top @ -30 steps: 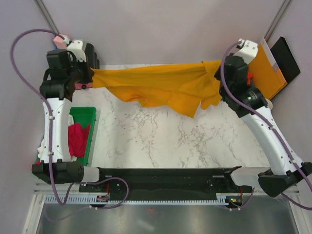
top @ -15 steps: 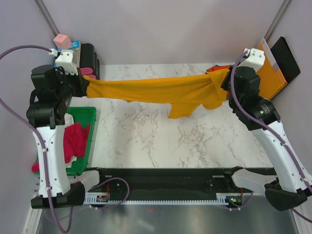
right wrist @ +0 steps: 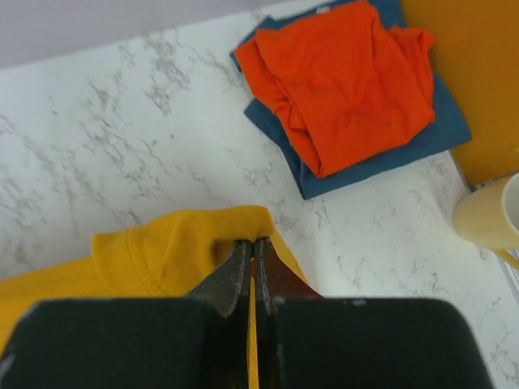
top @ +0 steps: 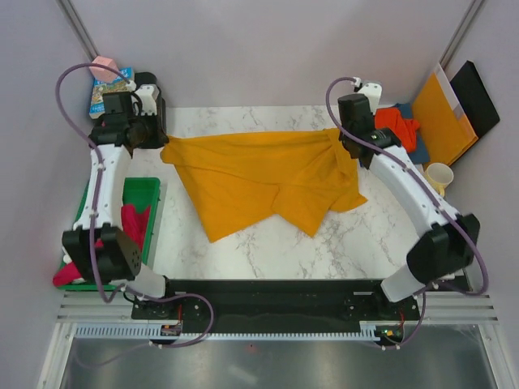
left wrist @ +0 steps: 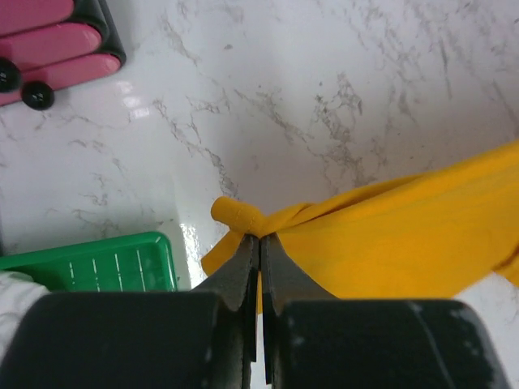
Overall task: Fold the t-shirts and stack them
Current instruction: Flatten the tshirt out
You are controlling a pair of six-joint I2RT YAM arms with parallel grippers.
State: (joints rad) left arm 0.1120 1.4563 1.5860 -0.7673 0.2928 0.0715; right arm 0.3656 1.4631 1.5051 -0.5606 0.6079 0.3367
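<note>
Mustard-yellow t-shirt (top: 268,182) hangs spread and rumpled over the marble surface (top: 340,243), stretched between the left pincer (left wrist: 259,243) and the right pincer (right wrist: 253,247). Each is clamped on one far corner of it. Ahead and to the right of the right pincer, a red-orange t-shirt (right wrist: 340,81) sits on a folded dark blue t-shirt (right wrist: 442,134), with one cup (right wrist: 486,219) nearby. Just left of the left pincer stands one green bin (left wrist: 97,263) holding a magenta t-shirt (top: 134,227). Both arms reach forward, wrists raised. Four t-shirts show.

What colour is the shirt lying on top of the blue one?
It's a red-orange t-shirt, clearest in the right wrist view.
</note>
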